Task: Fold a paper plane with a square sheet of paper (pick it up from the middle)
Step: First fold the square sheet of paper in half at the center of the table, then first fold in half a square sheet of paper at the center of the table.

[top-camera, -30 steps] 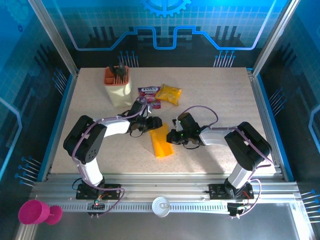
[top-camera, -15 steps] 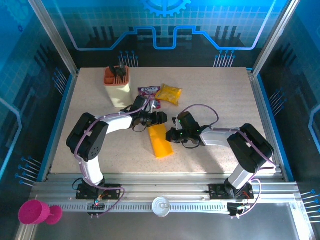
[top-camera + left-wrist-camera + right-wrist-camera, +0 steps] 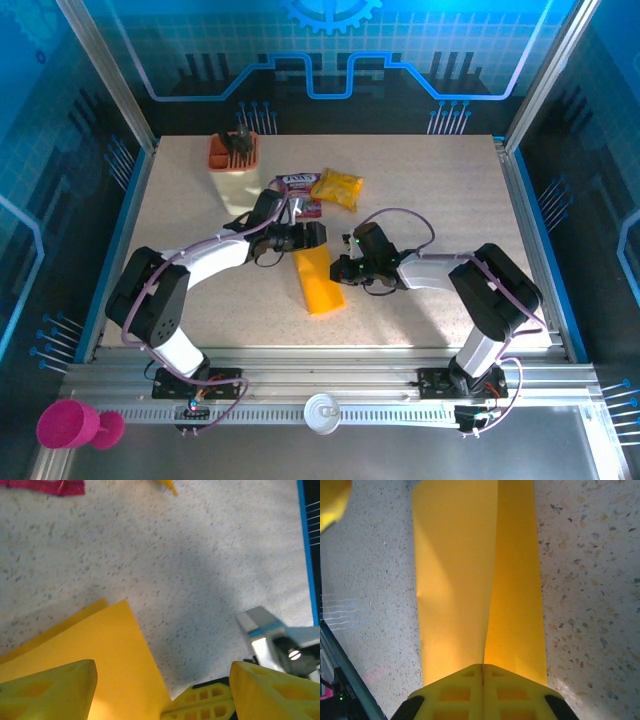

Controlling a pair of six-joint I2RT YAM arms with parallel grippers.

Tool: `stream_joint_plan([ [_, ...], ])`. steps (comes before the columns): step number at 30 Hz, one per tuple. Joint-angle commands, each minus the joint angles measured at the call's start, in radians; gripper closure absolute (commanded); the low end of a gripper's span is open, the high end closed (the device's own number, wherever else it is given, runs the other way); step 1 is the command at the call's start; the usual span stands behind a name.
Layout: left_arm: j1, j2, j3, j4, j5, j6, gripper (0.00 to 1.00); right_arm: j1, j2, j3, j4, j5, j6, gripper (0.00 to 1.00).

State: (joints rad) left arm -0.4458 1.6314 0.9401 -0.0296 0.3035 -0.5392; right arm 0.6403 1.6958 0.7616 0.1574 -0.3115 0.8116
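Observation:
The orange-yellow sheet of paper (image 3: 320,281) lies folded into a long narrow strip at the table's middle. In the right wrist view the paper (image 3: 455,580) shows two layers, with a raised flap edge running into the jaws. My right gripper (image 3: 343,271) is shut on its right edge, fingertips (image 3: 482,674) pressed together on the paper. My left gripper (image 3: 313,236) hovers open over the strip's far end. Its two yellow fingers (image 3: 50,690) stand wide apart, with the paper's corner (image 3: 110,650) and bare table between them. No dart shape shows.
A cream holder (image 3: 234,170) with an orange top stands at the back left. A purple-red packet (image 3: 298,188) and a glossy yellow snack bag (image 3: 337,187) lie just behind the left gripper. A pink cup (image 3: 68,425) and a white disc (image 3: 322,411) sit off the table in front.
My left arm has stretched out, and its gripper has risen over the far end of the paper. The right gripper and the paper have hardly moved.

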Motion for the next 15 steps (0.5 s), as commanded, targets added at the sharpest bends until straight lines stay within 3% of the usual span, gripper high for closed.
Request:
stream_joint_plan([
  [1,0.007,0.002,-0.019,-0.039,0.015,0.059,0.33,-0.012,0.020,0.026,0.017,-0.025,-0.011,1.00],
  [5,0.001,0.025,-0.020,-0.032,0.044,0.070,0.38,-0.011,0.031,0.028,0.025,-0.031,-0.009,1.00],
  [15,-0.013,0.094,-0.004,-0.016,0.018,0.083,0.39,-0.013,0.054,0.029,0.033,-0.038,-0.008,1.00],
])
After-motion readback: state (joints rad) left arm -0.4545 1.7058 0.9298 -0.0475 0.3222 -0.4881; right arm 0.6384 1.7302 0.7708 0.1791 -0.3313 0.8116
